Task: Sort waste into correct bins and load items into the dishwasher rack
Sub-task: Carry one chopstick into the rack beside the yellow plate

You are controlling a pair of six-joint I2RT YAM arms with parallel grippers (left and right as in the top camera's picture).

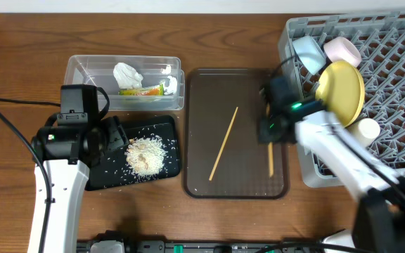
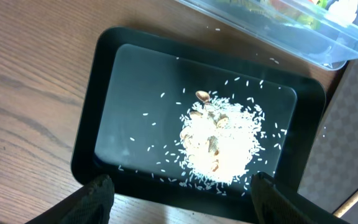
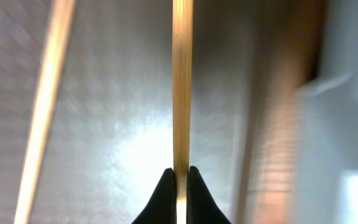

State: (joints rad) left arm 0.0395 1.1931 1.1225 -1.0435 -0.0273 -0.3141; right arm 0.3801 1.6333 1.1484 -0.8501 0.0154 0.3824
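Observation:
My right gripper (image 3: 179, 177) is shut on one thin wooden chopstick (image 3: 182, 93), down at the right side of the brown serving tray (image 1: 248, 179); the stick's free end (image 1: 271, 161) shows below the gripper (image 1: 271, 138). The other chopstick (image 1: 223, 144) lies slanted across the tray's middle. My left gripper (image 2: 182, 199) hangs open over the near edge of the black tray (image 2: 104, 93), which holds a heap of rice (image 2: 222, 143). The clear tub (image 1: 83, 74) holds the white tissue (image 1: 126, 74) and the wrapper (image 1: 143, 89). The grey rack (image 1: 399, 77) carries the yellow plate (image 1: 343, 88), blue bowl (image 1: 308, 53), pale bowl (image 1: 342, 49) and white cup (image 1: 365, 130).
The rack's left wall stands right beside the serving tray's right rim. The tub, black tray and serving tray sit close together on the wooden table (image 1: 20, 56). A black cable (image 1: 5, 119) runs along the left arm.

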